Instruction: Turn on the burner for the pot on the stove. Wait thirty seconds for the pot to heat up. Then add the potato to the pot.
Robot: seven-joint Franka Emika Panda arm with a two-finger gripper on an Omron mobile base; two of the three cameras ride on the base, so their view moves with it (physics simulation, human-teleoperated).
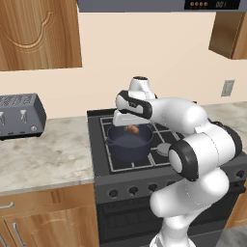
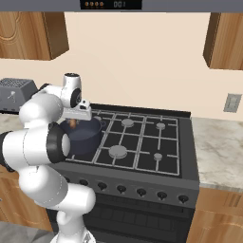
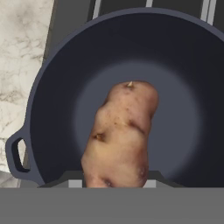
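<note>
One thing left by the look of it: drop the potato (image 3: 120, 135) into the pot (image 3: 57, 87). Claw (image 1: 133, 126) is clenched on the potato, holding it right above the pot's open mouth; hand view looks straight down past the potato at the bare pot bottom, so it hangs roughly over the centre, maybe a bit toward the near rim. Fingertips are visible on either side of the potato there.

Pot sits on the front-left burner of the stove (image 2: 142, 142), one side handle pointing toward the marble counter (image 1: 43, 154). Toaster (image 1: 19, 116) stands well apart on the counter, no issue. Can't tell from these pics whether a flame is lit under the pot or which knob is turned; too small.

How to do it well, imo:
- Lower a bit more before letting go, so the potato goes in soft and doesn't bounce out or knock the rim.
- Keep it centred over the pot floor, not drifting to the near wall.
- Open the claw wide enough that the lumpy sides don't snag on a finger.
- Pull straight up after, w/o clipping the rim or handle, or the pot may shift off its grate.

Main risk: release too high or off-centre, potato hits the rim and rolls onto the grates.
</note>
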